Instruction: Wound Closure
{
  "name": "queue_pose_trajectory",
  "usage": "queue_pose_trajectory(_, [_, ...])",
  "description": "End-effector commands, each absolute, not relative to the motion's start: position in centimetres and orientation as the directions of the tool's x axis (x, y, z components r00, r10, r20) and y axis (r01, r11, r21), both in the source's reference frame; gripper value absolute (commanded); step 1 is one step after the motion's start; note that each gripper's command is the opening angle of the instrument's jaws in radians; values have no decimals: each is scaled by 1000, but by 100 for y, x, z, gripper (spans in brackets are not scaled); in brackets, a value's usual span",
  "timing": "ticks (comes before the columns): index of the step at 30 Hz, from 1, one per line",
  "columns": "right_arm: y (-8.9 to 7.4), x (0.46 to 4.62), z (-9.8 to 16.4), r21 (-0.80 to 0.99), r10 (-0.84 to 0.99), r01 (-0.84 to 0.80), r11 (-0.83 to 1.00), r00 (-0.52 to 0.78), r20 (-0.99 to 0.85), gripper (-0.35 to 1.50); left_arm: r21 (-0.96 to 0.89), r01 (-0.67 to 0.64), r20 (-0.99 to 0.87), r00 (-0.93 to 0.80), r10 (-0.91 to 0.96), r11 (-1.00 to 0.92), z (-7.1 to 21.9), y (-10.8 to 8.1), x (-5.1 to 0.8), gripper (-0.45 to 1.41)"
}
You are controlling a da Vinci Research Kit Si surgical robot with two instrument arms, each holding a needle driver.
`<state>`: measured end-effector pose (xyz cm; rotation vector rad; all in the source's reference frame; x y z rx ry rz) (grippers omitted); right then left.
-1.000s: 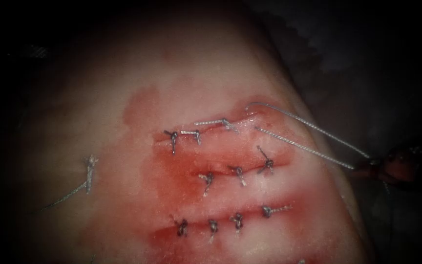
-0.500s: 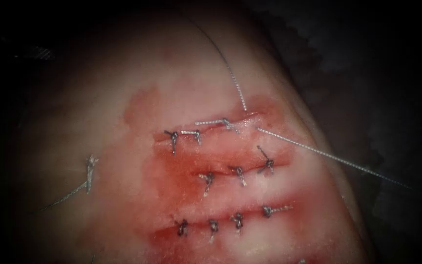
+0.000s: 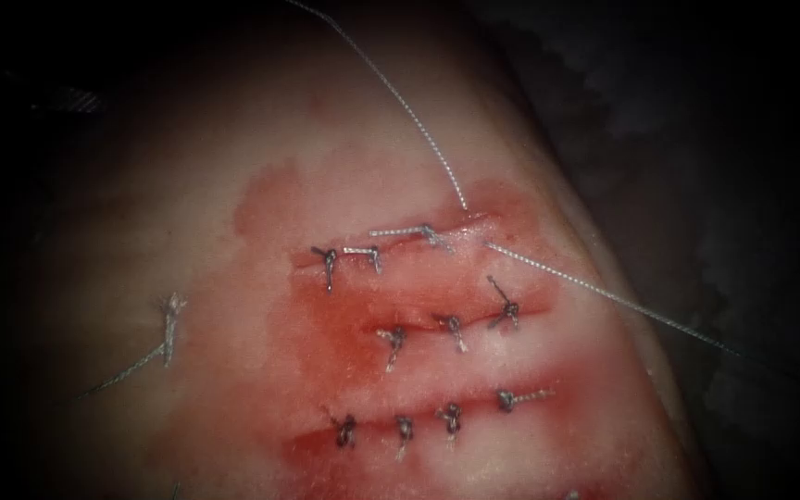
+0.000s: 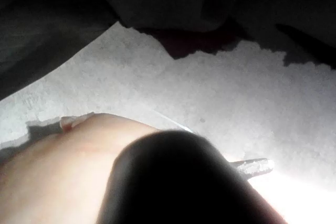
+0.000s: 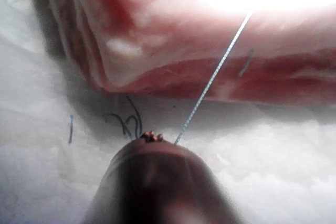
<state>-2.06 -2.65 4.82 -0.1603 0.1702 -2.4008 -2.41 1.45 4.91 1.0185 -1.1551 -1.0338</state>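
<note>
The tissue carries three cuts, each closed with dark knots, in red fluid. At the right end of the top cut the thread enters the tissue. One strand rises up and left, out past the picture's upper edge. The other strand runs taut down to the right, off the tissue. In the right wrist view this thread stretches straight from the tissue to my right tool, which grips it at its tip. My left tool shows its tip beside the pale tissue. I cannot tell where the needle is.
A loose cut piece of thread lies on the tissue left of the cuts. Dark cut ends of thread lie on the white cloth under the tissue's edge. Dark drape surrounds the tissue on the right.
The right tool, at the right edge holding both strands a second ago, has drawn out of the endoscope view. One strand has swung from the right up to the upper left and lengthened.
</note>
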Motion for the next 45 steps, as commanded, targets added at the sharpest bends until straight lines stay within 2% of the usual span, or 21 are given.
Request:
queue_pose_trajectory(1, [-275,-217,494,-164,-678,663,-730,-734,52,-35,970,96,213,102,-972,222,490,158,-244,94])
queue_pose_trajectory(16, [-327,-280,502,-145,-705,697,-703,-709,13,-35,970,97,214,101,-972,223,491,158,-246,96])
queue_pose_trajectory(28, [-344,-285,507,-145,-717,709,-690,-697,1,-35,970,96,215,103,-971,224,492,156,-247,96])
queue_pose_trajectory(45, [-363,-315,509,-135,-733,728,-672,-680,-18,-35,970,96,215,103,-971,224,492,156,-247,96])
